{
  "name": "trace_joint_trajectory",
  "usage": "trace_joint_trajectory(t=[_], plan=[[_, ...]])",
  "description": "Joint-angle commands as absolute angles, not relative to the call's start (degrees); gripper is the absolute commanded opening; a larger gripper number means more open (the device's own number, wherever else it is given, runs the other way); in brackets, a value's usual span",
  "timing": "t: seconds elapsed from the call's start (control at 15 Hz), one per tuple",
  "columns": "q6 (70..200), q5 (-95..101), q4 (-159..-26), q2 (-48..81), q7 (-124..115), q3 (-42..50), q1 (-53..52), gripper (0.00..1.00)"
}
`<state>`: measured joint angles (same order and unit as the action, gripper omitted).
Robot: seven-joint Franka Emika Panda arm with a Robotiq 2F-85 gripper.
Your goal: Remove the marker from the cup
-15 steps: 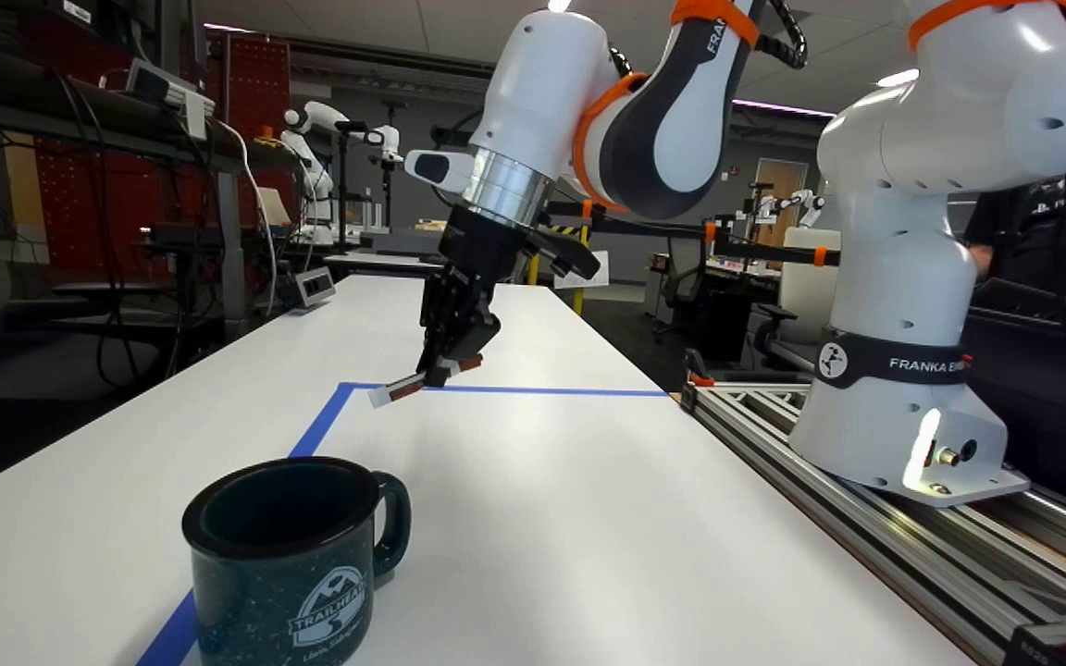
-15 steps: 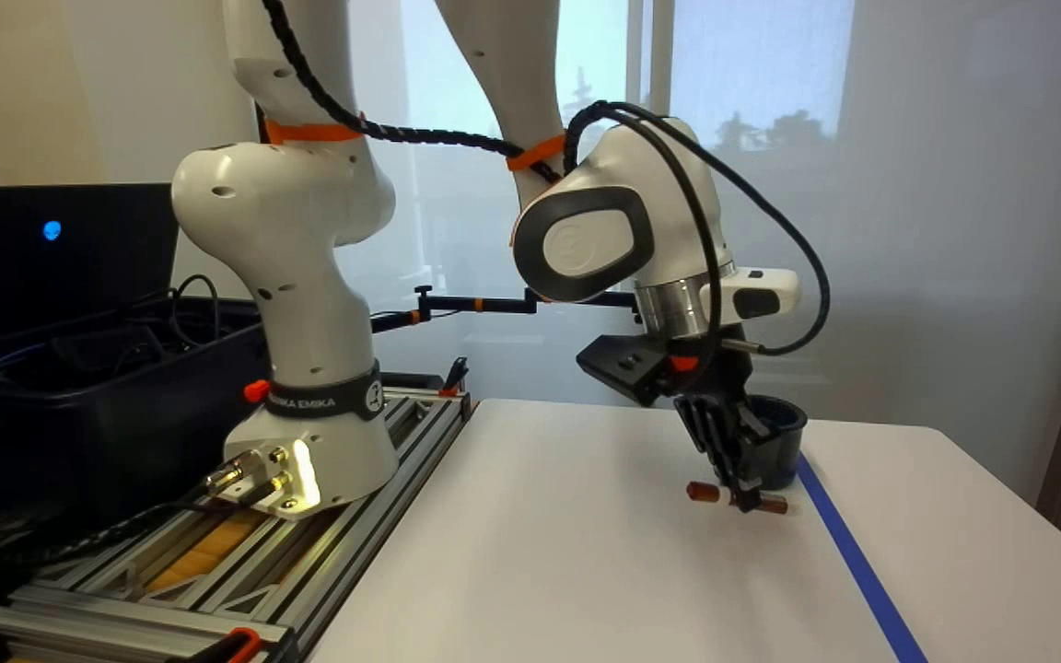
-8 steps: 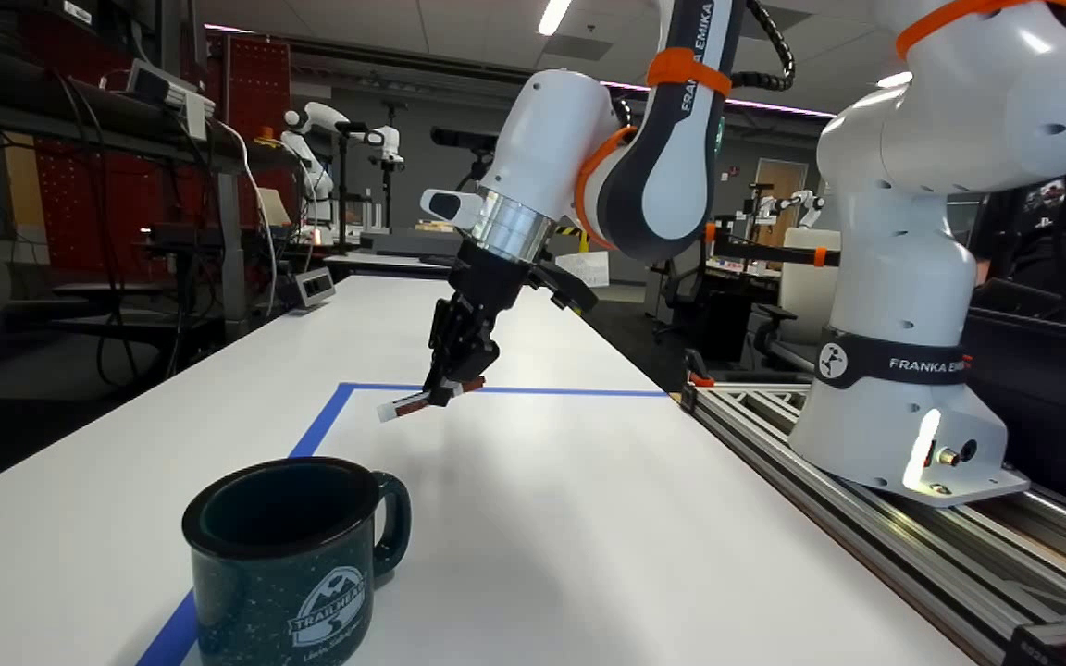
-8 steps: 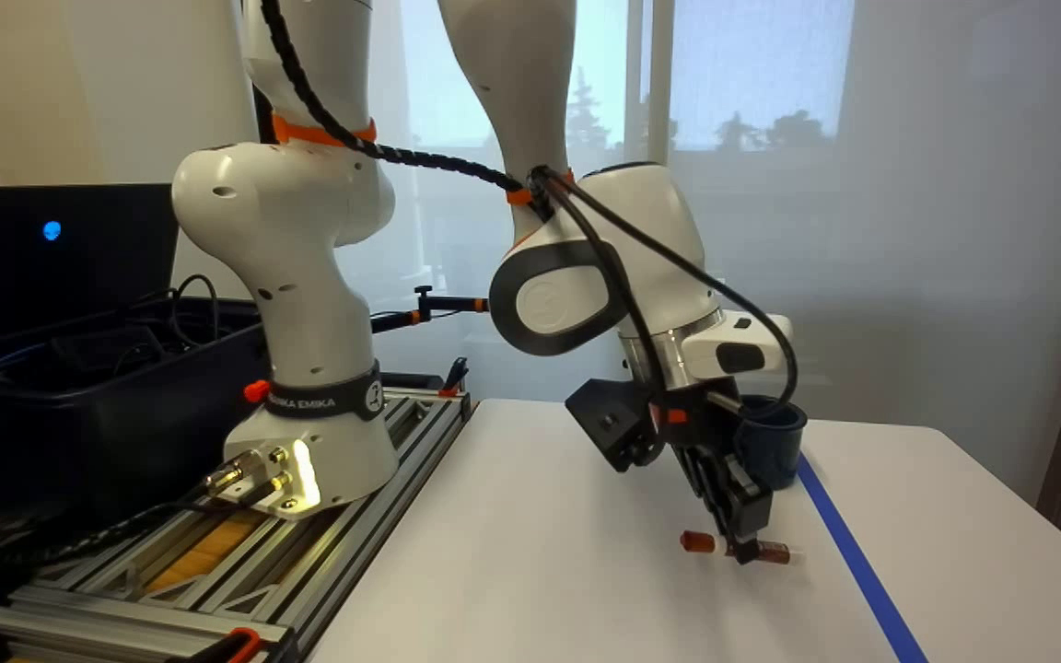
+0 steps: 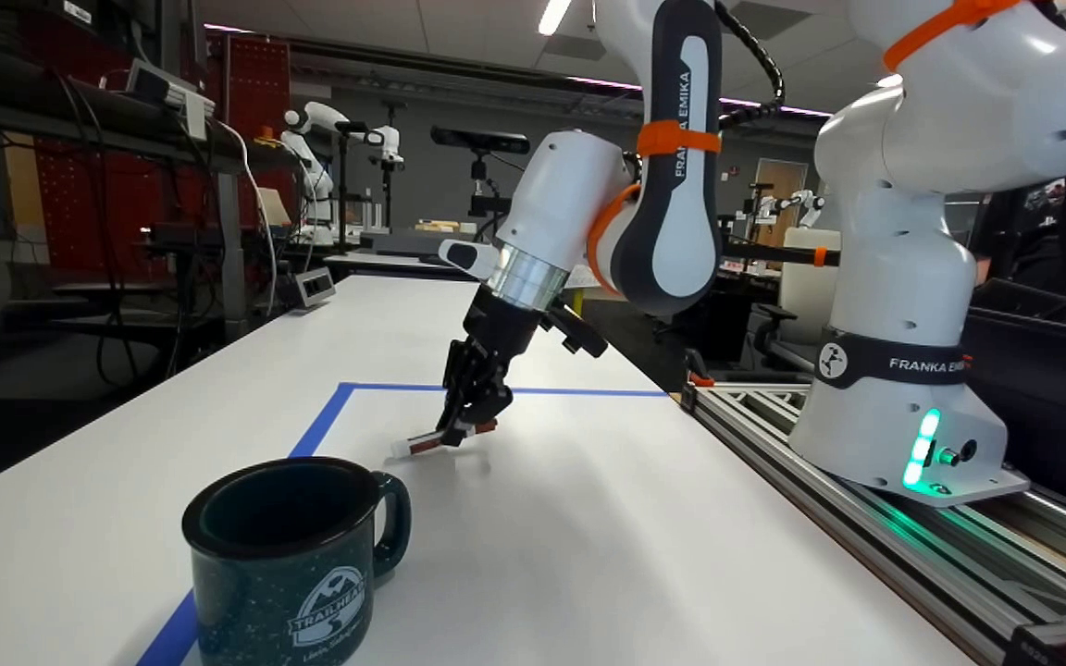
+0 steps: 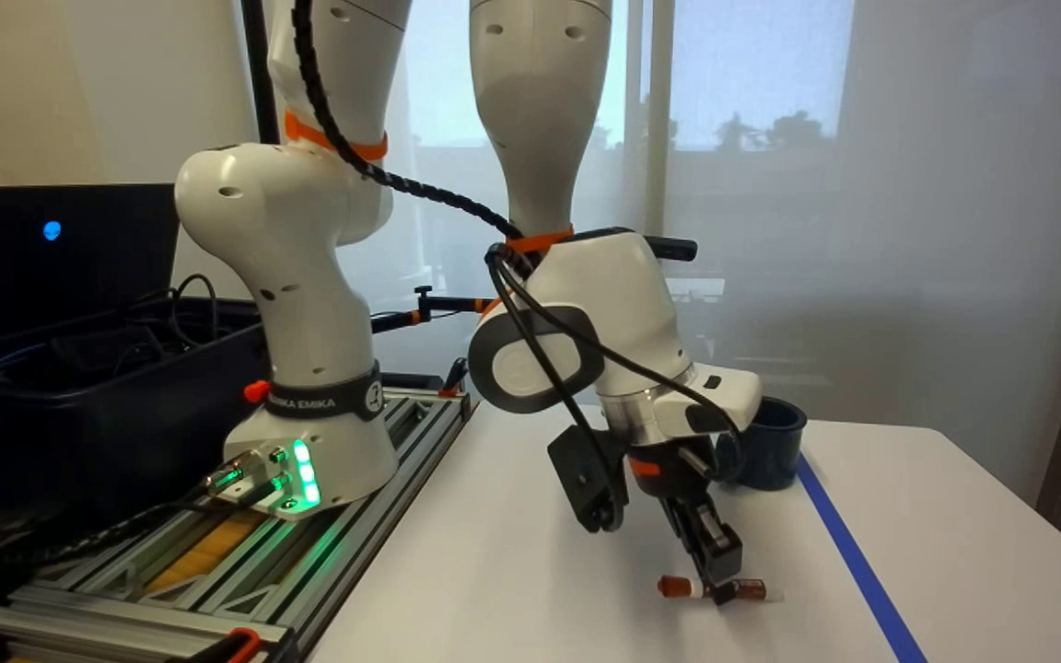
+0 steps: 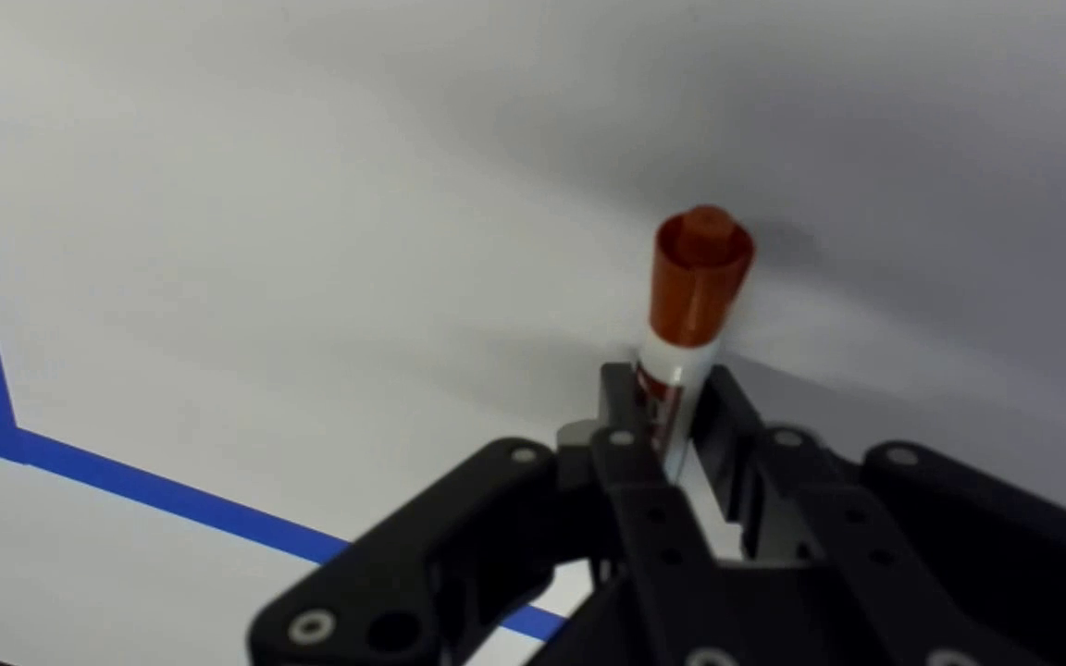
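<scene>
The marker, with a red-orange cap, a white band and a dark red label, shows in the wrist view (image 7: 701, 287) and in both exterior views (image 5: 425, 445) (image 6: 675, 587). My gripper (image 5: 452, 437) (image 6: 724, 589) (image 7: 667, 398) is shut on it around the middle, with both ends sticking out. The marker lies nearly level, just above or touching the white table; I cannot tell which. The cup (image 5: 283, 573), a dark teal mug with a pale print, stands upright apart from the gripper (image 6: 777, 451). It is out of the wrist view.
Blue tape lines (image 5: 316, 427) (image 6: 848, 552) mark the white table (image 5: 607, 518). The robot base stands on a metal rail frame (image 5: 829, 518) along the table's edge. A black case (image 6: 98, 414) stands beyond the base.
My gripper has moved down toward the table with the marker held in it, and away from the mug in an exterior view. The base light turned from white to green.
</scene>
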<state>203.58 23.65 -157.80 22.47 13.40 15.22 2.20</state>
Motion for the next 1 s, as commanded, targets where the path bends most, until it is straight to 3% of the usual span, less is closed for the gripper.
trace_joint_trajectory(t=[0.0,0.2,0.6,0.67,0.93], plan=[[206.06,21.94,-157.76,23.69,12.57,16.73,-0.84,0.46],[203.24,21.03,-157.48,21.12,11.40,18.77,-4.22,0.54],[188.30,13.88,-158.10,8.99,11.66,29.44,-18.74,0.99],[185.70,9.63,-161.58,4.51,14.89,34.52,-24.48,1.00],[178.87,8.20,-155.23,8.69,4.28,50.61,-41.26,1.00]])
